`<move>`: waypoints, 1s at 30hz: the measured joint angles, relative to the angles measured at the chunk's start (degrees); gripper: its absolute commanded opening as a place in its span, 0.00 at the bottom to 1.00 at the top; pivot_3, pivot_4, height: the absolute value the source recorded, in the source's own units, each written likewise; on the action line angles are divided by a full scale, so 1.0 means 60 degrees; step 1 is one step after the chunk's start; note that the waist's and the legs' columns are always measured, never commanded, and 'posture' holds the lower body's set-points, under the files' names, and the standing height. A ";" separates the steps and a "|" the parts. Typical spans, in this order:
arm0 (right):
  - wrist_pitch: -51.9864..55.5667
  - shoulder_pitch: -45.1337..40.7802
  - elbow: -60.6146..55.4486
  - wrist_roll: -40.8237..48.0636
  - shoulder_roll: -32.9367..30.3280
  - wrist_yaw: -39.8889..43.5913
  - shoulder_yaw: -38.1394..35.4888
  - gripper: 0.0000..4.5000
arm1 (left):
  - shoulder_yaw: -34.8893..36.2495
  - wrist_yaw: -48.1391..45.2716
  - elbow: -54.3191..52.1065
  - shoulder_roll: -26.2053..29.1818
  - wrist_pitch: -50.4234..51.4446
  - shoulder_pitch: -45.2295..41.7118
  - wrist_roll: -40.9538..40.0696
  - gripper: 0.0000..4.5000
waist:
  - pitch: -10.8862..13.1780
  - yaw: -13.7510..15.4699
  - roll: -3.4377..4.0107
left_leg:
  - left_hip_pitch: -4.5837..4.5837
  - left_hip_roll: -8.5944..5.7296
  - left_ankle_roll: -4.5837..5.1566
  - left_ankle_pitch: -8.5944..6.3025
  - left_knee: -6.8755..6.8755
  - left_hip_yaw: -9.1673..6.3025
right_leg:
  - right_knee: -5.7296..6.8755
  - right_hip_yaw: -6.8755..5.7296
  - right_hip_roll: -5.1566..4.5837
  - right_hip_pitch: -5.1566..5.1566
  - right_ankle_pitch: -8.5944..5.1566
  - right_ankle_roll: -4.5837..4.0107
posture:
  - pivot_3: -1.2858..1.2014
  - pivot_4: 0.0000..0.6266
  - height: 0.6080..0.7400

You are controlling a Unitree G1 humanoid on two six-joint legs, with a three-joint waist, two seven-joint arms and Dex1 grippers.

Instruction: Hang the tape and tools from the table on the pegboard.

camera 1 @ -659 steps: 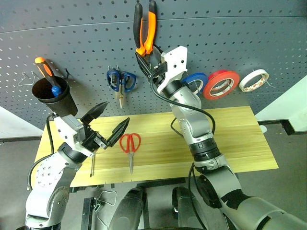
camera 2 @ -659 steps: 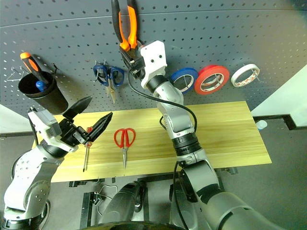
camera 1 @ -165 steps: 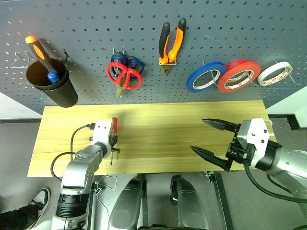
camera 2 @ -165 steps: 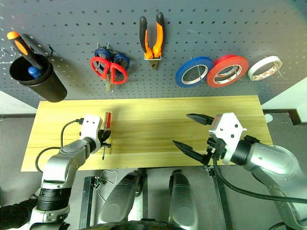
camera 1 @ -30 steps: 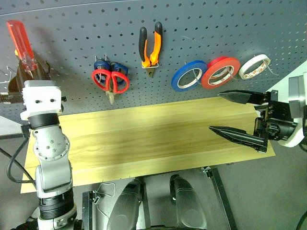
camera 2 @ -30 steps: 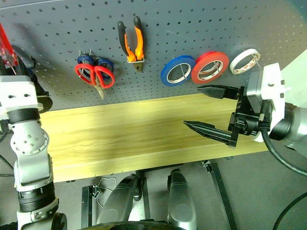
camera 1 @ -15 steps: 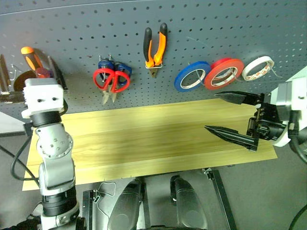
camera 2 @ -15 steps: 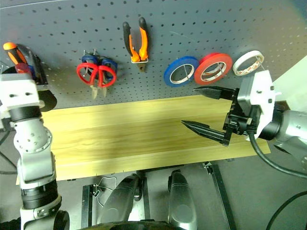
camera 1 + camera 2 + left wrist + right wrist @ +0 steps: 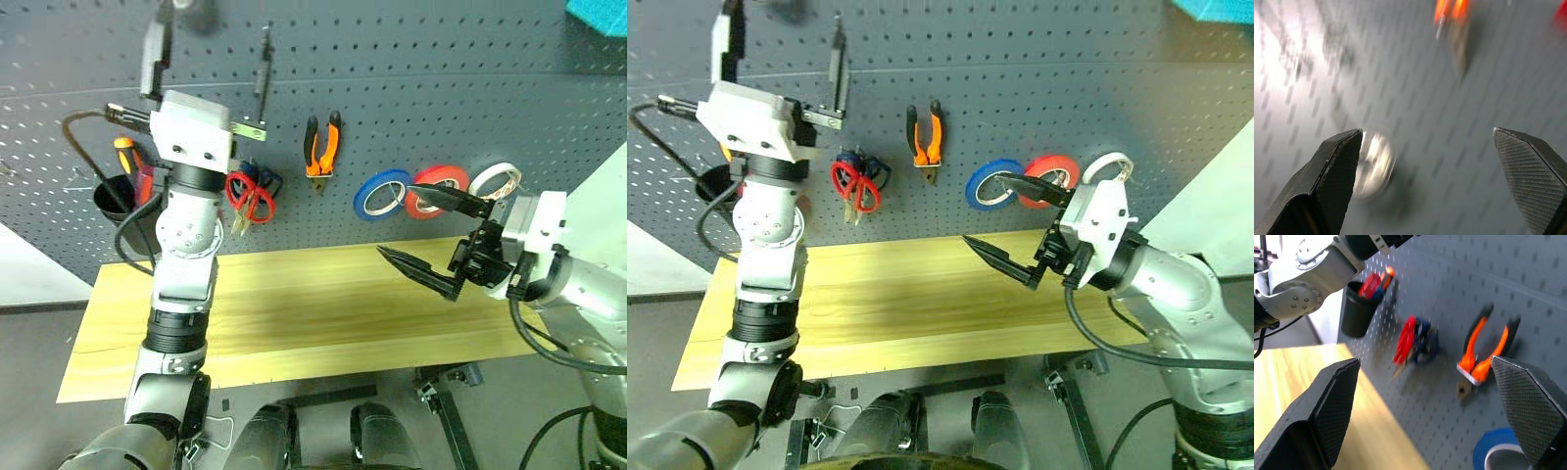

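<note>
On the pegboard (image 9: 441, 88) hang the white tape (image 9: 493, 179), the orange-and-black pliers (image 9: 323, 147) and the red-handled scissors (image 9: 250, 196), which overlap a blue-handled pair. The slim red-handled screwdriver (image 9: 1370, 284) stands in a black cup (image 9: 118, 201) beside an orange-and-black one. My left gripper (image 9: 208, 59) is raised high in front of the board, right of the cup, open and empty. Above the table (image 9: 294, 313), my right gripper (image 9: 397, 220) hangs open and empty, pointing left.
A blue tape roll (image 9: 382, 193) and a red one (image 9: 436, 189) hang left of the white tape. A teal object (image 9: 598, 15) shows at the top right corner. A pale wall panel (image 9: 607, 196) stands right of the board.
A second ago my left gripper held the red screwdriver over the cup; it has let go, opened and swung up and right. The right gripper drifted left. The camera tilted up.
</note>
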 measured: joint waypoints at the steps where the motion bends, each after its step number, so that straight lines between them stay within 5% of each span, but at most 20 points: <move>1: -0.0200 0.0029 0.0088 -0.0244 0.0189 -0.0085 0.0155 1.00 | -0.0187 -0.0251 0.0032 -0.0052 -0.0163 -0.0057 -0.0175 0.99 | -0.0015 0.0018 0.0004 | 0.0075 0.0003 0.0016 -0.0012 -0.0007 0.0001 | -0.0015 0.0001 0.0004 0.0081 0.0002 0.0003 | 0.49 0.00 0.89; 5: -0.0985 0.0300 0.0415 -0.1367 0.1268 -0.0789 0.0739 1.00 | -0.0862 -0.1421 0.0926 -0.0042 -0.0413 -0.0033 -0.0686 0.99 | -0.0179 0.0073 0.0112 | 0.0247 0.0035 0.0060 -0.0030 -0.0014 -0.0006 | -0.0103 0.0005 0.0042 0.0281 0.0028 0.0013 | 0.47 0.00 0.89; 12: -0.1677 0.1518 0.0439 -0.2984 0.2302 -0.2037 0.1297 1.00 | -0.1248 -0.2787 0.2565 -0.0144 0.0014 0.0993 -0.1459 0.99 | -0.0350 -0.0140 0.0181 | 0.0211 0.0057 0.0029 -0.0002 -0.0032 0.0010 | -0.0112 0.0054 0.0073 0.0208 0.0074 0.0004 | 0.45 0.00 0.89; 20: -0.2133 0.5639 0.0845 -0.4498 0.3832 -0.3496 0.2687 1.00 | -0.2352 -0.6080 0.3834 0.0896 0.0550 0.3821 -0.2189 0.99 | -0.0640 -0.0278 0.0264 | 0.0228 0.0087 0.0064 -0.0021 -0.0143 0.0142 | -0.0094 0.0227 0.0112 0.0100 0.0070 -0.0009 | 0.48 0.00 0.89; 26: -0.3002 0.5572 0.2096 -0.4391 0.4809 -0.3803 0.2767 1.00 | -0.2000 -0.6480 0.3845 0.1426 0.0562 0.4645 -0.2266 0.99 | -0.0691 -0.0268 0.0273 | 0.0424 0.0171 0.0017 -0.0039 -0.0154 0.0127 | -0.0146 0.0223 0.0182 0.0311 0.0048 -0.0065 | 0.50 0.00 0.89; 30: -0.3302 0.5568 0.3553 -0.4622 0.5029 -0.3869 0.3008 1.00 | -0.1770 -0.6374 0.4205 0.1535 0.0576 0.5429 -0.2263 0.99 | -0.0740 -0.0138 0.0308 | 0.0405 0.0170 0.0023 -0.0039 -0.0167 0.0123 | -0.0145 0.0233 0.0170 0.0241 0.0044 -0.0087 | 0.51 0.00 0.89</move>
